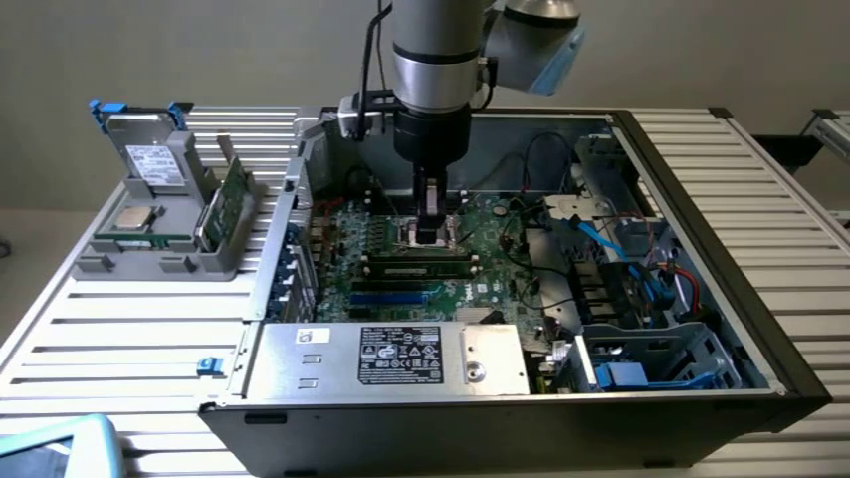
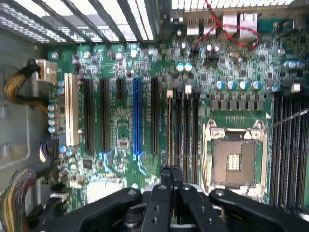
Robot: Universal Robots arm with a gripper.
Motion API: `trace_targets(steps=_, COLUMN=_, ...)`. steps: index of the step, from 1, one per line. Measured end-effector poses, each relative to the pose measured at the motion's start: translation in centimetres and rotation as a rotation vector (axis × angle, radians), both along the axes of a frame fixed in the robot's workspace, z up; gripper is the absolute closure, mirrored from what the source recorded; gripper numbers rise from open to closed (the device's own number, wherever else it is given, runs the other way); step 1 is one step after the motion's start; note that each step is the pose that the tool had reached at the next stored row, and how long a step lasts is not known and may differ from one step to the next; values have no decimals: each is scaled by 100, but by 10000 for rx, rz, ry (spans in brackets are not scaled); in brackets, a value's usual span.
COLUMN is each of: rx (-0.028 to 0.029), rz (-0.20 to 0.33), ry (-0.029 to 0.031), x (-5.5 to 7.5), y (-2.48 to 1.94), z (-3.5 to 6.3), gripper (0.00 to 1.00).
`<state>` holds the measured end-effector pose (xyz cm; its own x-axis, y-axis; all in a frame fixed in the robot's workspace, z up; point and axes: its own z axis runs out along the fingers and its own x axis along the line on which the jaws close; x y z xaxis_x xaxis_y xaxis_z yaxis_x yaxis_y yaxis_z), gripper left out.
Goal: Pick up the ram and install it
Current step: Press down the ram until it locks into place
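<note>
Hangs low inside the open computer case (image 1: 691, 199), walls well apart from gripper (image 2: 171, 175). Fingers (image 2: 165, 176) pressed together, holding nothing, above motherboard (image 2: 125, 130) slots beside CPU socket (image 2: 234, 157). Ram (image 1: 420, 265) seated just beyond the fingers.

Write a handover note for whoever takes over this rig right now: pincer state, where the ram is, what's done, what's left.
Pincer: fingertips together, nothing seen between them, low inside the open case over the motherboard, by the processor socket.
Ram: a green stick stands on edge in a motherboard slot beside the processor socket, inside the case.
Done: the ram is in its slot and let go.
Left: check that the ram is pressed fully home, then lift the pincer away.
</note>
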<state>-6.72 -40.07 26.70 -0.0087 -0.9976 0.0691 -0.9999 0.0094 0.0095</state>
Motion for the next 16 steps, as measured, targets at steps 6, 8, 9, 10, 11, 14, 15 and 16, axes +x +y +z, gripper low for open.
trace_targets(steps=6, rx=-1, rz=2, ry=2, x=0, y=0, z=0, gripper=89)
trace_targets(steps=8, rx=-1, rz=2, ry=2, x=0, y=0, z=0, gripper=89)
trace_targets(steps=9, rx=-1, rz=1, ry=2, x=0, y=0, z=0, gripper=89)
trace_targets(steps=10, rx=-1, rz=-15, ry=1, x=0, y=0, z=1, gripper=89)
trace_targets(steps=11, rx=-1, rz=-65, ry=2, x=0, y=0, z=1, gripper=89)
trace_targets(steps=14, rx=-3, rz=-376, ry=3, x=0, y=0, z=1, gripper=89)
trace_targets(steps=15, rx=-3, rz=-500, ry=3, x=0, y=0, z=1, gripper=89)
trace_targets(steps=16, rx=-2, rz=-625, ry=2, x=0, y=0, z=1, gripper=89)
